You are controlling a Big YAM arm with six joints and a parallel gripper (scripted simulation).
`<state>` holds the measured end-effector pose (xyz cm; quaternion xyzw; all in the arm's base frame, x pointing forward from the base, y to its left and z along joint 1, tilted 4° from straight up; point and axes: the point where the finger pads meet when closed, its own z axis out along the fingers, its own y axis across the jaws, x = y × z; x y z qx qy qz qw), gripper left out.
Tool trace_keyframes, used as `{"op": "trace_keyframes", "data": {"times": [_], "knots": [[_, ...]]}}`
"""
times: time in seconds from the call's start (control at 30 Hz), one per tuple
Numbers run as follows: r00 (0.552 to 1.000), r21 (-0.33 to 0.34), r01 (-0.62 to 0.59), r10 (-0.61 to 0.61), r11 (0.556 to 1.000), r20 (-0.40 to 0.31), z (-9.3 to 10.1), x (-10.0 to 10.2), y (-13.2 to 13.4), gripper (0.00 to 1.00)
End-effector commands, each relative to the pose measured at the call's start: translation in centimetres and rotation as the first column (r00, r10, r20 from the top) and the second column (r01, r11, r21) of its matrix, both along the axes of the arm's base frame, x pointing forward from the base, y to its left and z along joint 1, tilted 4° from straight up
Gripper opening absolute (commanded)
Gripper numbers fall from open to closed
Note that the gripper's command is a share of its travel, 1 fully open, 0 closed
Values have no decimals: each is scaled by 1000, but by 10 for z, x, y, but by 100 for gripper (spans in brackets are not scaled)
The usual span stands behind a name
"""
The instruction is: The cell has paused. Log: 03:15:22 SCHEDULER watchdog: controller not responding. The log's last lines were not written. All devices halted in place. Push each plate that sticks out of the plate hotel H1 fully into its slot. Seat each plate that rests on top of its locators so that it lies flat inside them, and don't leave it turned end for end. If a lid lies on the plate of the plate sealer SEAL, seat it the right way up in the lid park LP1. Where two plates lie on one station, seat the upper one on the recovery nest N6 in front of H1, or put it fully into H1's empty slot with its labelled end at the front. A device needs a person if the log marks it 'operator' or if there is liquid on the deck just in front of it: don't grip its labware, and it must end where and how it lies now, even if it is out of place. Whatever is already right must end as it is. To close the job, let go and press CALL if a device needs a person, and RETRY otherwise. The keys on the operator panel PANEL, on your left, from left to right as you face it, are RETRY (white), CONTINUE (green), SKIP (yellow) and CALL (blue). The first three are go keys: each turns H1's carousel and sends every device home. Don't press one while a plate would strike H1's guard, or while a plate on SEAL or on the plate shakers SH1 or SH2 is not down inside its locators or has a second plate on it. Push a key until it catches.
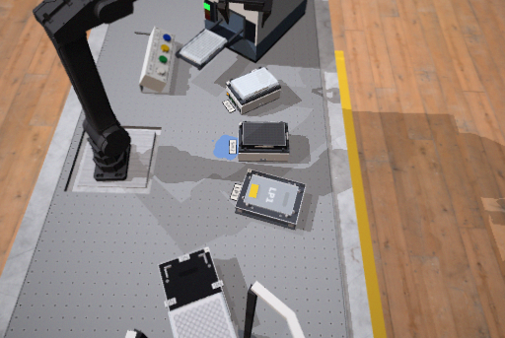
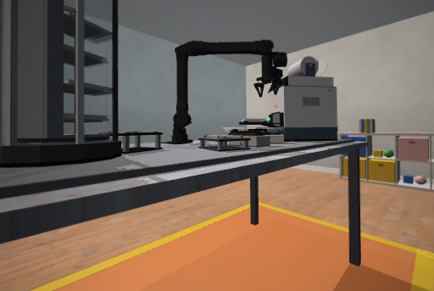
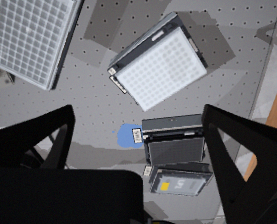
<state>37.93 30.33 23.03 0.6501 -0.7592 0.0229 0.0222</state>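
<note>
My gripper is open and empty. It hangs high above the deck in front of the sealer SEAL, as the side view also shows. A white gridded plate lies on the sealer's tray and also shows in the wrist view. A white plate lies on a shaker, turned askew to the deck. A dark plate sits on the second shaker. A blue puddle lies just in front of that shaker. The lid park LP1 holds no lid.
The operator panel stands left of the sealer, its blue key farthest. The black nest N6 lies near the front edge. A white plate lies just beyond the nest at the frame's bottom. The hotel H1 towers at the left.
</note>
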Motion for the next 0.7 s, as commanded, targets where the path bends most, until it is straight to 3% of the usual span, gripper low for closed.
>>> {"op": "trace_keyframes", "data": {"times": [0.0,0.3,0.67], "knots": [[992,10,-128,128,992,5,8,11,7,100],[958,11,-287,287,958,-4,7,11,7,100],[854,14,-520,520,854,-18,7,11,7,100]]}}
